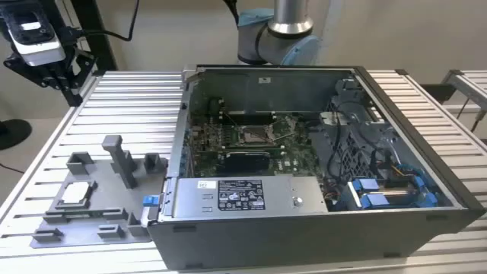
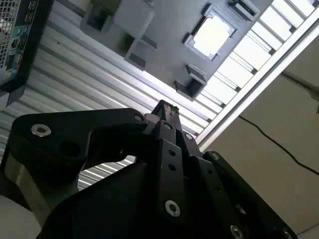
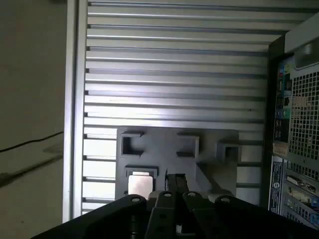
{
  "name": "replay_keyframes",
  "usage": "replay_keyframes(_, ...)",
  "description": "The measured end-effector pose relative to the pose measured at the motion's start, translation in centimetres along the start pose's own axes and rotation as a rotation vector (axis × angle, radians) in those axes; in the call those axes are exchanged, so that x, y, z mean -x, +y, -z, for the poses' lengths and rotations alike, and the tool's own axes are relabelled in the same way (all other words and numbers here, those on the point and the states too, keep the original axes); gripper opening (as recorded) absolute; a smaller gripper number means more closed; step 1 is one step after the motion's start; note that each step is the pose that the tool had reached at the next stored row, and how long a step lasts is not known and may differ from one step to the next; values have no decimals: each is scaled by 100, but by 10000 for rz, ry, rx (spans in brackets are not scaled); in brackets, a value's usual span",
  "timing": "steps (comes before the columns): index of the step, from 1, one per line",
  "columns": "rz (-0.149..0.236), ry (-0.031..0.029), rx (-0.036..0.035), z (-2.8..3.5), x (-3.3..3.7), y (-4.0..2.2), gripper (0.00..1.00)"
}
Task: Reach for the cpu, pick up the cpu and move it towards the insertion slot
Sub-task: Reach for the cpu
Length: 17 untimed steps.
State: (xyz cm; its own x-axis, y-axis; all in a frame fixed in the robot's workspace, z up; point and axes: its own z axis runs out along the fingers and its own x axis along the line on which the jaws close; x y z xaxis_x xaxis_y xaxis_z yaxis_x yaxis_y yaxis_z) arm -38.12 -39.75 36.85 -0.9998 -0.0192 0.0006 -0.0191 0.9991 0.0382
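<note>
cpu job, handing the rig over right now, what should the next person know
Gripper: shut, holding nothing, hanging above the ribbed metal table near the grey plastic tray.
Small square silvery-topped cpu: lies flat in a recess of that tray, untouched.
Square silver-framed insertion slot: on the green board inside the open dark computer case, its dark centre showing.
Done: no step finished; the gripper is nearer the tray than the case.
Left: cpu not yet gripped, lifted or moved towards the slot.

Open room above the cpu (image 1: 75,194); tall post (image 1: 122,162) stands nearby
</note>
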Motion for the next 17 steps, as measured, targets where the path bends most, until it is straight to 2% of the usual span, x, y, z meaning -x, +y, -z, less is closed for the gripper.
replay_keyframes(14, -1, 0, 0, 0, -2, 0, 0)
replay_keyframes(17, -1, 0, 1, 0, -42, 0, 0)
